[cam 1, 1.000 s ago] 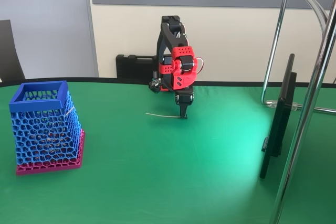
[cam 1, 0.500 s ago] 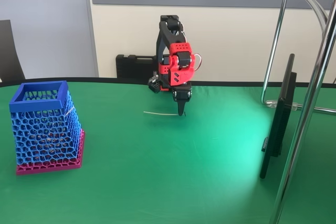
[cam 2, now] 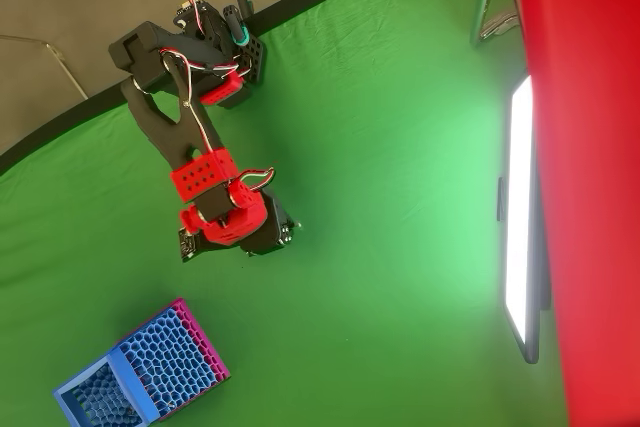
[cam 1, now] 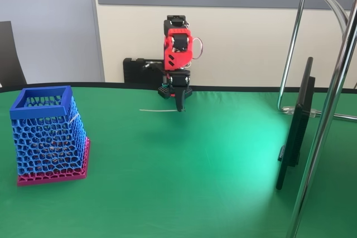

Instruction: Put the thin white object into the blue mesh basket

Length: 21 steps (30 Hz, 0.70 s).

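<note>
Fixed view: low, at the table's near edge, facing the far wall, mid-range; arm (cam 1: pixel 178 65) centre-far, blue mesh basket (cam 1: pixel 49 135) near-left. Overhead view: looks straight down from high up, rotated; arm (cam 2: pixel 195 167) upper left, basket (cam 2: pixel 140 372) bottom left. Both share the green table (cam 1: pixel 184 182), arm, basket and the monitor (cam 2: pixel 522 227) on the right.

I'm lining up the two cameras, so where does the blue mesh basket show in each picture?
Fixed view: the blue mesh basket stands at the left edge on the green table, left of the arm's hand.
Overhead view: the basket lies in the bottom left corner, cut by the lower edge, below the arm.
Shared landmark: the red and black arm, mid-picture in the fixed view, upper left overhead.
</note>
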{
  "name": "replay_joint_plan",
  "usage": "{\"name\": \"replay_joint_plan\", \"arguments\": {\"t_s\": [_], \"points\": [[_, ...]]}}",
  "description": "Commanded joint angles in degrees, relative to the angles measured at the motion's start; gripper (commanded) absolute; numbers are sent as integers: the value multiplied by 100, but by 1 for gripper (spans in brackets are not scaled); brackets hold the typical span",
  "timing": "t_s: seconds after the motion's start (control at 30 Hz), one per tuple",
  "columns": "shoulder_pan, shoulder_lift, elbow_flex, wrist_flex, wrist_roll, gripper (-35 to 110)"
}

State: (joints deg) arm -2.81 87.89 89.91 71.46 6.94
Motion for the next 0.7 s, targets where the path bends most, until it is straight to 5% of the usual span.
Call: {"name": "replay_joint_plan", "arguments": {"t_s": [0.0, 0.67], "points": [[325, 290, -492, 53, -272, 4], [2285, -44, -3111, 44, -1916, 4]]}}
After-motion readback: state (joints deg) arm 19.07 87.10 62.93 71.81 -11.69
